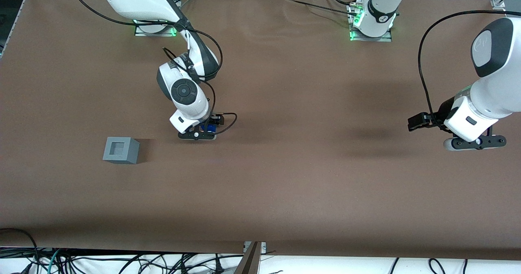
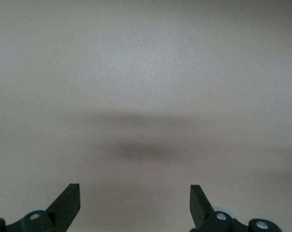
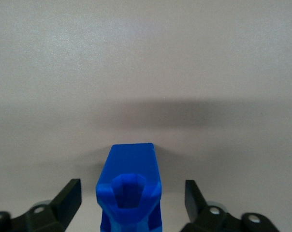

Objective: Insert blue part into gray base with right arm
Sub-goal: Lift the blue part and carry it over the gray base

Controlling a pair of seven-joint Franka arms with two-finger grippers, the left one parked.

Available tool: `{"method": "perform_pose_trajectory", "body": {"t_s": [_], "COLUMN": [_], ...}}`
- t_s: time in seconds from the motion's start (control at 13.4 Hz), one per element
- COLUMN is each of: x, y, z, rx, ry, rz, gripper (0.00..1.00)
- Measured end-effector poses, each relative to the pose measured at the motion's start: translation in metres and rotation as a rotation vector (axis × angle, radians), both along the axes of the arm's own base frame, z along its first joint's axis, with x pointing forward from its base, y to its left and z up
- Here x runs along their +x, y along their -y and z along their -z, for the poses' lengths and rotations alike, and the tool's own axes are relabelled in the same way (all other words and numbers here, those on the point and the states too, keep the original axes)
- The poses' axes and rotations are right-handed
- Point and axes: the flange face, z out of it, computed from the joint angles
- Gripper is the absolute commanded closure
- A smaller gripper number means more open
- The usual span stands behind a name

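Brown table (image 1: 285, 176) surface, matte. Blue part (image 3: 130, 188): bright-blue block, faceted recess on top, sitting between gripper (image 3: 131, 200) fingers (image 3: 68, 198), spread wide with gaps either side. Gray base (image 1: 121, 150): light-gray cube, square top recess, well apart, toward working arm's end.

The front view looks down from high over the whole bench (image 1: 285, 184); both wrist views face down close, sharing its brown surface.
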Motion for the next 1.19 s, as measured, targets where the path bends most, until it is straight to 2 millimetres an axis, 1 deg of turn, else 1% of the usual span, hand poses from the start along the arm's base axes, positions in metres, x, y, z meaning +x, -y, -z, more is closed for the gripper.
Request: {"method": "perform_pose_trajectory", "body": {"t_s": [0.07,0.15,0.22,0.37,0.6,0.74,0.82,0.97,1.04,1.19], "x": [-0.001,-0.001,-0.002,-0.002,-0.001,0.004,0.008,0.021,0.03,0.048], "y": [-0.001,-0.002,-0.002,-0.003,-0.003,-0.001,0.002,0.019,0.032,0.067], "z": [0.0,0.0,0.001,0.001,-0.001,-0.009,-0.017,-0.041,-0.056,-0.086], "rx": [-0.001,-0.001,-0.001,0.0,0.002,0.005,0.002,-0.02,-0.033,-0.053], "ry": [0.0,-0.001,-0.001,-0.001,0.003,0.012,0.012,-0.001,-0.006,-0.015], "rz": [-0.006,-0.015,-0.026,-0.035,-0.057,-0.074,-0.086,-0.114,-0.125,-0.131], "gripper": [0.58,0.72,0.81,0.83,0.84,0.84,0.84,0.84,0.84,0.84]}}
